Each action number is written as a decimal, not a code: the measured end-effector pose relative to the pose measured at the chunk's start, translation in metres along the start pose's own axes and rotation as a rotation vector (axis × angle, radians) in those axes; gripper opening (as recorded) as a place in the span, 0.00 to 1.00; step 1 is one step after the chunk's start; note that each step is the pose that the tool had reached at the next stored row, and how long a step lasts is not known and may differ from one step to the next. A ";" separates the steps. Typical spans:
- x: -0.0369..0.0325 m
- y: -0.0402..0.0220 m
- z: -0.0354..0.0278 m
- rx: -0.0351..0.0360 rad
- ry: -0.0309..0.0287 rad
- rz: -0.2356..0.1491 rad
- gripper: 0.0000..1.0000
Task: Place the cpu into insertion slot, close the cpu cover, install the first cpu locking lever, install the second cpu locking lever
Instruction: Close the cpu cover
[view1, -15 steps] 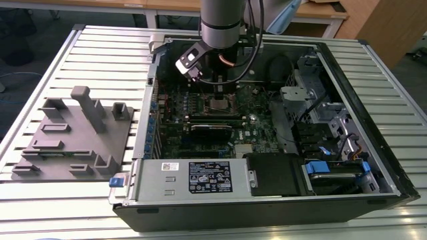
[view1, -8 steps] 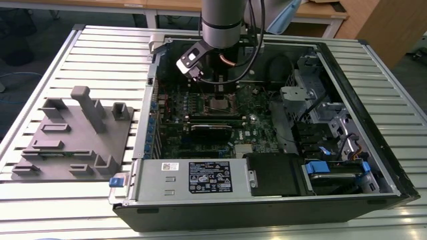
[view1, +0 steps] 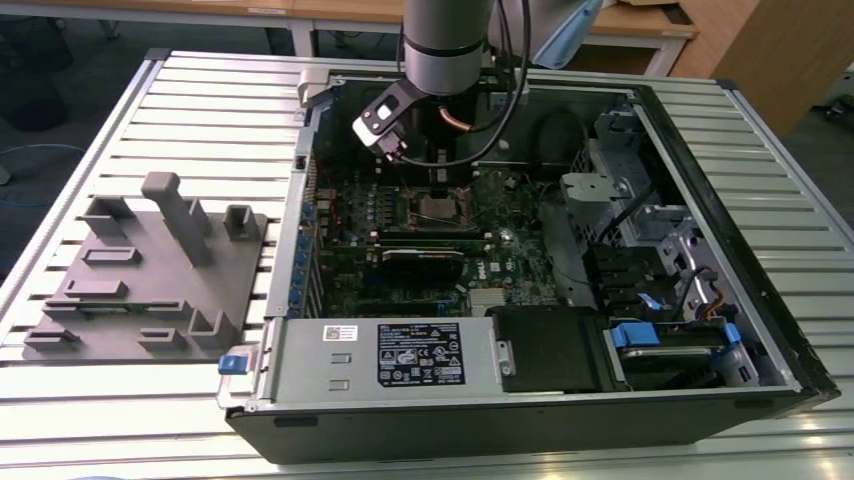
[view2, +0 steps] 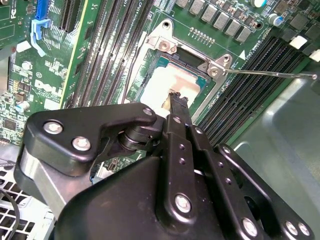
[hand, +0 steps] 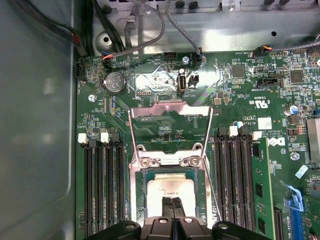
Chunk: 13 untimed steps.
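The open computer case (view1: 694, 230) lies on the slatted desk (view1: 200, 100), with the arm reaching down over the motherboard (view1: 514, 262). The gripper (hand: 172, 201) hangs directly above the insertion slot (hand: 140, 195). Its fingers (hand: 167, 206) are together and grasp nothing, their tips at or just over the top of the cpu (hand: 170, 186); contact cannot be confirmed. The cpu lies flat and square within the slot, so by my judgement the placing step is complete. The cpu cover (hand: 170, 105) is swung open and lies back over the board beyond its hinge. It is not yet closed. A thin locking lever (view2: 270, 74) stands free to one side, unlatched. Closing the cover and securing both levers are outstanding.
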<state>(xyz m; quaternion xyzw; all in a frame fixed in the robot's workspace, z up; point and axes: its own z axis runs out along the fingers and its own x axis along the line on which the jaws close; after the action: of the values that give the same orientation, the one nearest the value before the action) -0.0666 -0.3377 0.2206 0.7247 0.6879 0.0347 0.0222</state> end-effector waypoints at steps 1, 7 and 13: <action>0.0000 0.0000 0.0000 0.0000 0.0000 0.000 0.11; 0.0000 0.0002 -0.0020 0.0000 0.0000 0.000 0.11; 0.0002 0.0007 -0.0091 0.0000 0.0001 0.000 0.11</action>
<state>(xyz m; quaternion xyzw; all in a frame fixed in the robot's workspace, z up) -0.0666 -0.3377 0.2298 0.7246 0.6879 0.0347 0.0222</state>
